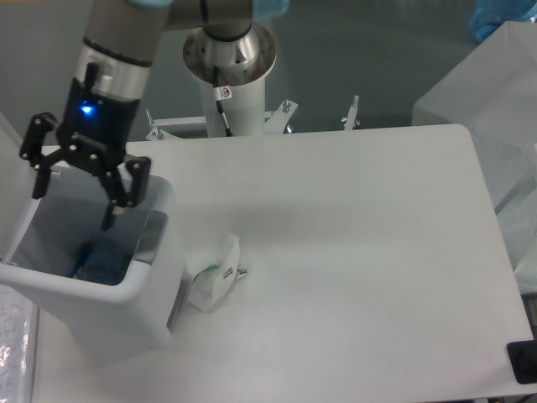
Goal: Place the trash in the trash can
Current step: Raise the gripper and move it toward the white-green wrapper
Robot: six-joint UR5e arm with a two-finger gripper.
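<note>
The white trash can [147, 315] stands at the table's left edge with its top open and a grey latch [152, 237] on its right rim. The crushed bottle [99, 260], with blue cap and bluish label, lies inside it at the bottom. My gripper [74, 210] hangs over the can's opening with its black fingers spread wide and nothing between them. The crumpled white wrapper with green print [215, 274] lies on the table just right of the can, apart from the gripper.
The arm's round base column [228, 71] stands at the back edge of the white table [352, 252]. A translucent white box [495, 101] sits off the table's right side. A black object [524, 363] sits at the front right corner.
</note>
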